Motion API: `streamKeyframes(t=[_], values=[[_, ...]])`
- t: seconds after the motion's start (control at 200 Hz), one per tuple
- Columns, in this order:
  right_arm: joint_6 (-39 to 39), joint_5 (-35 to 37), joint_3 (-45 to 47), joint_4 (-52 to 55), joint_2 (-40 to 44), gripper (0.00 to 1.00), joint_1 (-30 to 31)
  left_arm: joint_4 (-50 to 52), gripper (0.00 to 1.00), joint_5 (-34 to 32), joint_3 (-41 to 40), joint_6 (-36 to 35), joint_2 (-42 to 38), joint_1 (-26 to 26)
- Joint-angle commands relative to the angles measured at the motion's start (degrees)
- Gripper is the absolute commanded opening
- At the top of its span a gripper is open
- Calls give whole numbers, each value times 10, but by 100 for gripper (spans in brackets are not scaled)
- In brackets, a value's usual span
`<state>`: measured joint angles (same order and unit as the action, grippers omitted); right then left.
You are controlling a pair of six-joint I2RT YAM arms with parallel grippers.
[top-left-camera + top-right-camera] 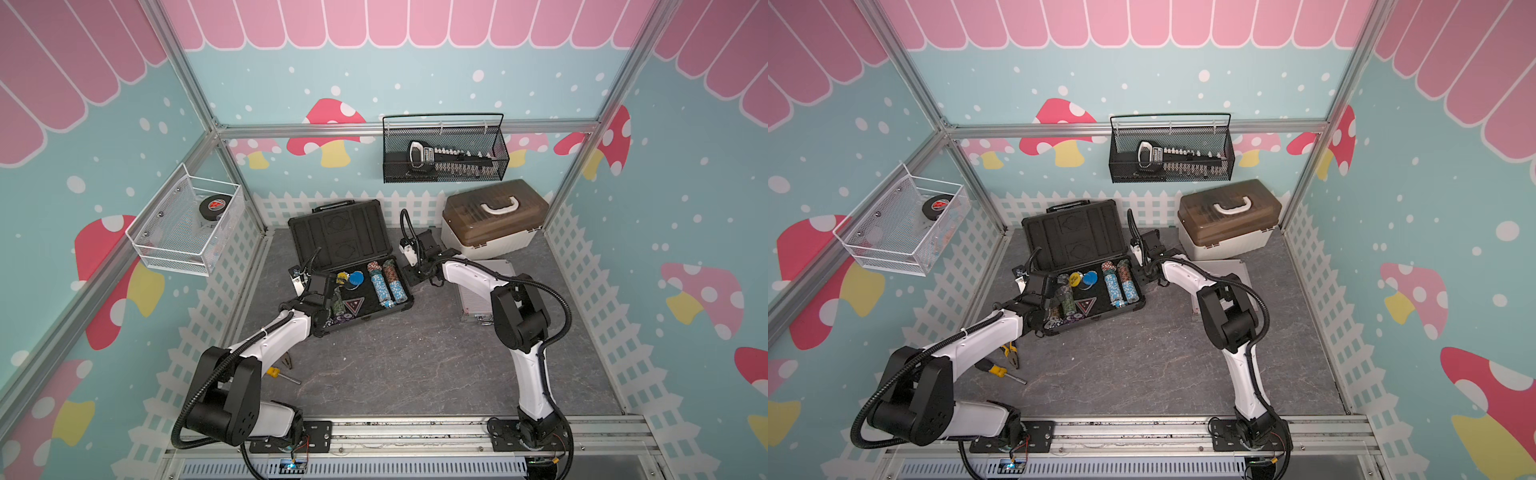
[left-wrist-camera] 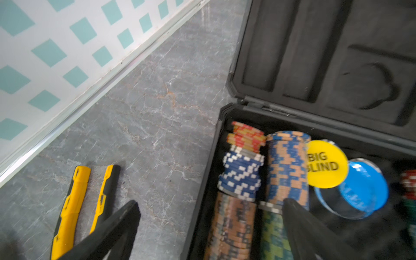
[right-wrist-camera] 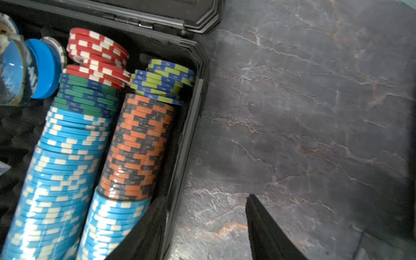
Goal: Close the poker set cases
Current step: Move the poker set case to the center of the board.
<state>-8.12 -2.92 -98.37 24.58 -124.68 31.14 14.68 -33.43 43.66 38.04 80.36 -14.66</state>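
Observation:
The black poker case (image 1: 340, 232) (image 1: 1075, 237) lies open at mid-table, its lid propped up toward the back wall and its tray full of chip rows (image 3: 67, 157) (image 2: 286, 166). My left gripper (image 1: 303, 274) (image 2: 210, 202) is open and straddles the tray's left wall, with one finger over the chips and one over the table. At the tray's right wall my right gripper (image 1: 411, 274) (image 3: 206, 198) is open too, one finger inside by the chips and one outside. The silver case (image 1: 478, 297) (image 1: 1229, 268) lies flat to the right with its lid down, partly hidden by my right arm.
A white storage box with a brown lid (image 1: 492, 220) stands at the back right. Yellow-handled pliers (image 2: 69, 209) (image 1: 1009, 353) and a screwdriver (image 1: 1000, 372) lie left of the black case. A black mesh basket (image 1: 444, 153) and a white wire basket (image 1: 187, 224) hang on the walls.

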Motion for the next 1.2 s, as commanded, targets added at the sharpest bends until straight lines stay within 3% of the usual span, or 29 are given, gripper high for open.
streamKeyframes(t=[0.0,0.505,0.745,1.076,1.196], values=[[-7,-35,-32,5,-13,55,2,-2,99,9,-6,20,-4,8],[-23,-31,-113,32,-96,37,2,-17,99,22,-8,6,-6,17],[-23,-26,-131,40,-111,21,2,-21,99,21,-9,1,-11,18],[-19,16,-96,52,-99,0,2,-27,99,25,-11,-4,-8,18],[-21,36,-66,51,-83,0,2,-30,99,31,-11,-7,-6,18]])
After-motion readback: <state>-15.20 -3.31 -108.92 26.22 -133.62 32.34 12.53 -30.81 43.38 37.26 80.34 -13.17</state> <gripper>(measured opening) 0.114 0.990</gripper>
